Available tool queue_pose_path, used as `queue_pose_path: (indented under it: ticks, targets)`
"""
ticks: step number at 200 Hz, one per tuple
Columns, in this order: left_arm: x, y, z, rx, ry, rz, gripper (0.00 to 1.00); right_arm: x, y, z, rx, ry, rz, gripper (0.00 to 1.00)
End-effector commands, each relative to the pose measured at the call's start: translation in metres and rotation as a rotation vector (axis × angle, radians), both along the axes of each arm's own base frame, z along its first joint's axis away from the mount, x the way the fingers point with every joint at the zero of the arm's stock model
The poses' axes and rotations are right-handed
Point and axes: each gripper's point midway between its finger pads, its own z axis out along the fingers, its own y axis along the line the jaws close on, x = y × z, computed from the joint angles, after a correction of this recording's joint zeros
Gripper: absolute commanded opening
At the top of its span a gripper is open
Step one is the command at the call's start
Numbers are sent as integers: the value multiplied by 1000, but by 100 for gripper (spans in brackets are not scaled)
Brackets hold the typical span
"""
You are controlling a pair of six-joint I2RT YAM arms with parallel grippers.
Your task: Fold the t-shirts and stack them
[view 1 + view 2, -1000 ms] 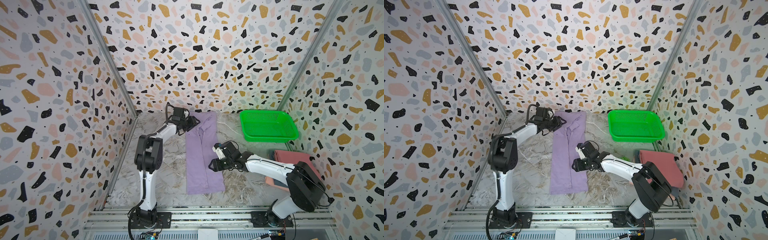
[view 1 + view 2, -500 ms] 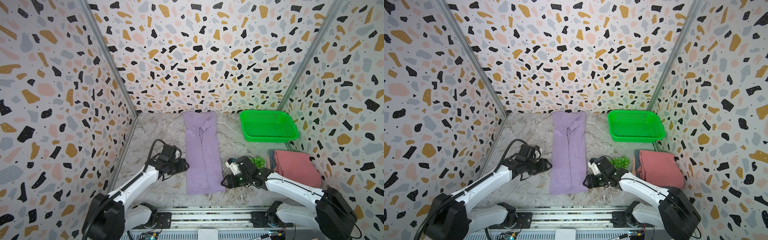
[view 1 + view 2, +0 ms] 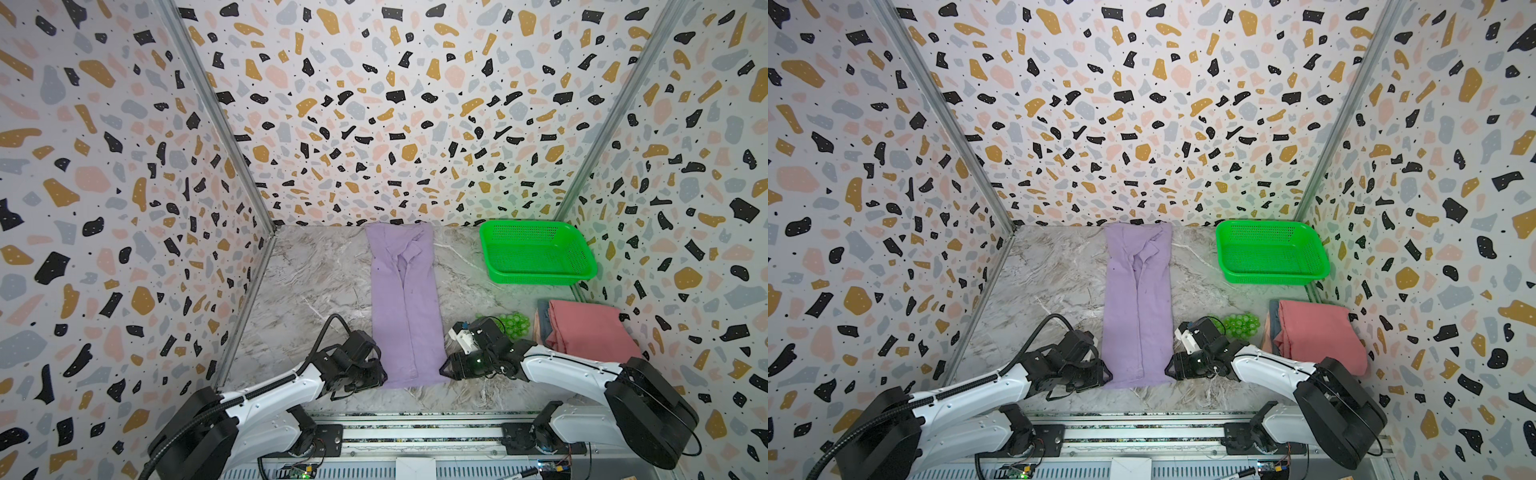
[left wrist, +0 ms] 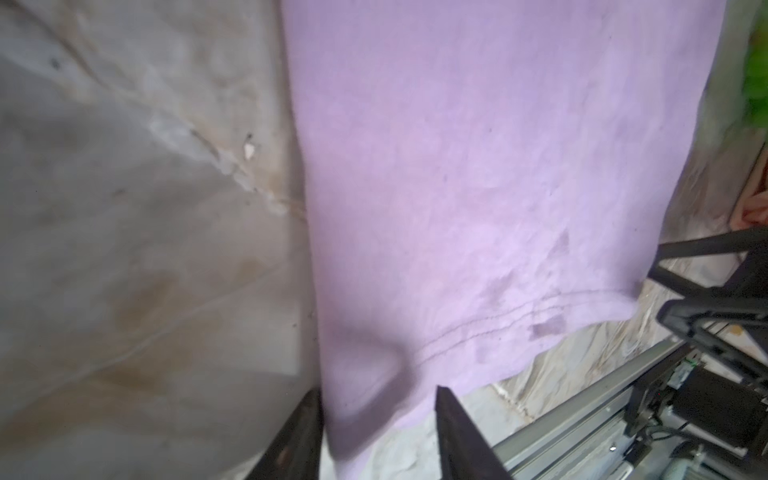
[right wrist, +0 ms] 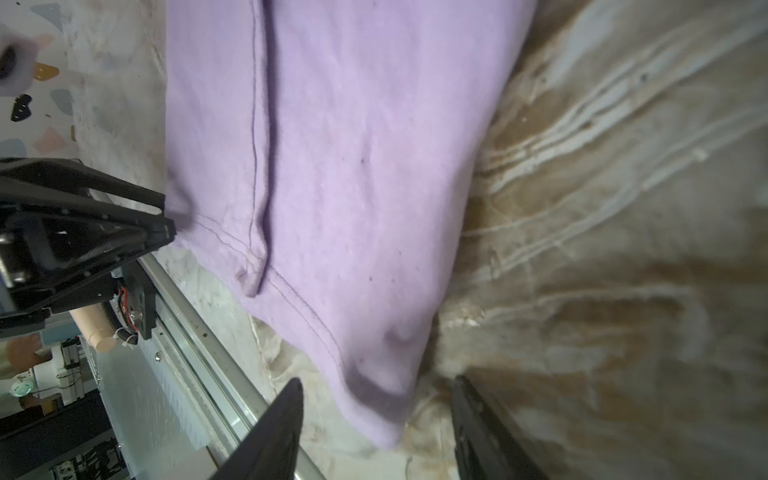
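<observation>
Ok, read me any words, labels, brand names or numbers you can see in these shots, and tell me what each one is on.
No readable text in any view.
lavender t-shirt: plain, no print or tag showing.
green basket: no label visible.
salmon folded shirt: plain.
circuit boards at the front rail: any markings are too small to read.
</observation>
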Motion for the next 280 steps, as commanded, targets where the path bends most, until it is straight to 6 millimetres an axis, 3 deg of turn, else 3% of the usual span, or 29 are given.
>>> queue_pose_path:
  ticks: [1, 14, 25, 35, 61, 82, 97, 118, 137, 178, 215, 238, 280]
  targets:
    - [9, -9, 3, -33, -20, 41, 33, -14, -6, -18, -70, 65, 14, 54]
    - [9, -9, 4, -44, -19, 53, 20, -20, -2, -21, -79, 74, 40, 44]
    - [8, -9, 5, -62, -20, 68, 8, -26, 5, -22, -73, 77, 71, 14]
    - [8, -10, 8, -75, -20, 76, 1, -33, 7, -24, -95, 89, 94, 0]
    - [-7, -10, 20, -77, -25, 65, 0, -44, 5, -15, -117, 70, 112, 0]
    - [-24, -18, 39, -136, -23, 61, 0, -48, 3, 14, -87, 28, 102, 0]
    - [-26, -23, 58, -193, -35, 71, 0, -39, 3, 38, -52, -34, 63, 0]
    - [-9, -28, 94, -239, -118, 106, 0, -12, 12, 69, 4, -108, 23, 0]
    - [17, -36, 115, -214, -187, 101, 0, 21, 27, 88, 40, -171, -2, 0]
    - [104, -30, 120, -126, -259, 69, 0, 119, 38, 111, 42, -271, -65, 0]
    - [190, -22, 112, -77, -279, 54, 0, 205, 50, 88, 27, -233, -84, 0]
    - [234, -26, 98, -86, -244, 23, 0, 245, 50, 71, 11, -203, -122, 0]
    - [288, -13, 71, -51, -201, 69, 0, 302, 54, 55, 60, -183, -167, 0]
